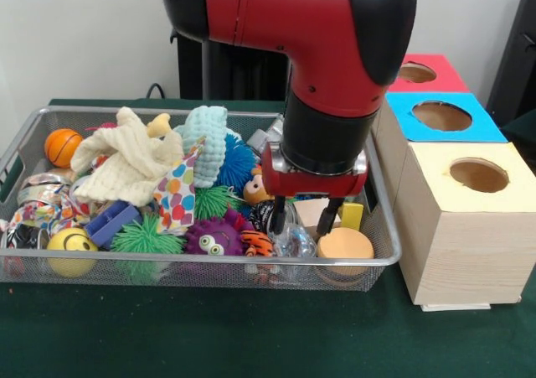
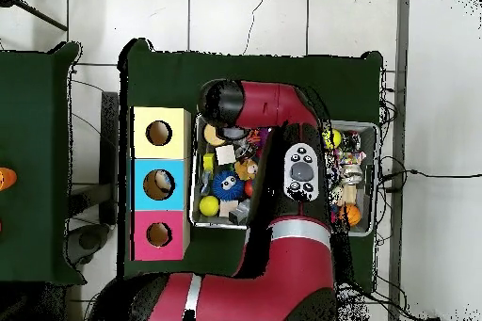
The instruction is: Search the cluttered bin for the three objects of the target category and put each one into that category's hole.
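My gripper (image 1: 303,216) hangs open over the right part of the wire bin (image 1: 381,261), its fingertips (image 1: 276,219) just above the clutter. Below and between them lie a crinkled clear plastic piece (image 1: 293,242) and a beige block (image 1: 312,210). An orange round disc (image 1: 345,245) and a yellow block (image 1: 352,215) sit just to its right. A tiger toy (image 1: 257,242) and a purple spiky monster ball (image 1: 216,235) lie to its left. Nothing is held. In the overhead view the arm (image 2: 299,171) hides the gripper.
Three boxes with round holes stand right of the bin: red (image 1: 416,73), blue (image 1: 441,116), pale yellow (image 1: 478,175). The bin also holds a cream cloth (image 1: 126,164), teal knit toy (image 1: 208,135), blue spiky ball (image 1: 239,164), green spiky ball (image 1: 146,237), orange basketball (image 1: 63,146) and smiley ball (image 1: 71,251).
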Controlling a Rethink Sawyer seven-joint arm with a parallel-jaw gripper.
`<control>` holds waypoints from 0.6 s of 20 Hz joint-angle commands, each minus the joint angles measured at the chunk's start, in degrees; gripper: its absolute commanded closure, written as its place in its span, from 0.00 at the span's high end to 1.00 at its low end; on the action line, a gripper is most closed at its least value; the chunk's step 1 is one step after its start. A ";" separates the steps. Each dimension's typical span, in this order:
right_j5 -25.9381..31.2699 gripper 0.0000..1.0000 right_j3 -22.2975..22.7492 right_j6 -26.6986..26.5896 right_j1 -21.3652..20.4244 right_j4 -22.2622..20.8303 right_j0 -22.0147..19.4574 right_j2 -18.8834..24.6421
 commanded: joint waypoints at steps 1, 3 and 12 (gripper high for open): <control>0.85 1.00 2.42 1.00 3.79 0.09 -3.12 5.27; -0.85 1.00 5.88 2.38 2.70 0.38 -3.34 5.08; -0.90 1.00 13.10 7.00 -2.90 1.48 -1.19 3.80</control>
